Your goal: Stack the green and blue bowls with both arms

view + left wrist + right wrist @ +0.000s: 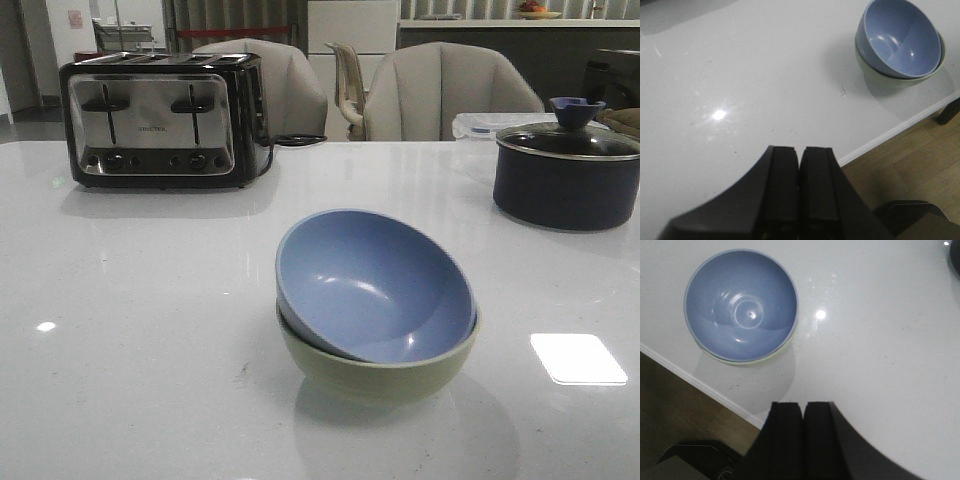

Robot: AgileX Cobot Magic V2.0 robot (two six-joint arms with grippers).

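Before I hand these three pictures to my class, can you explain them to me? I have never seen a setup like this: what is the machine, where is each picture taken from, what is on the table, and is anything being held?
The machine is a robot with two arms, each ending in a two-fingered gripper.

The wide picture looks forward over a white table. On it the blue bowl sits tilted inside the green bowl. Behind stand a toaster and a dark lidded pot.

The other two pictures come from cameras on the arms' wrists, looking down. The black blocks at the bottom edge are the left gripper and the right gripper. Both are shut, hold nothing, and are apart from the bowls.

So the bowls are already stacked.
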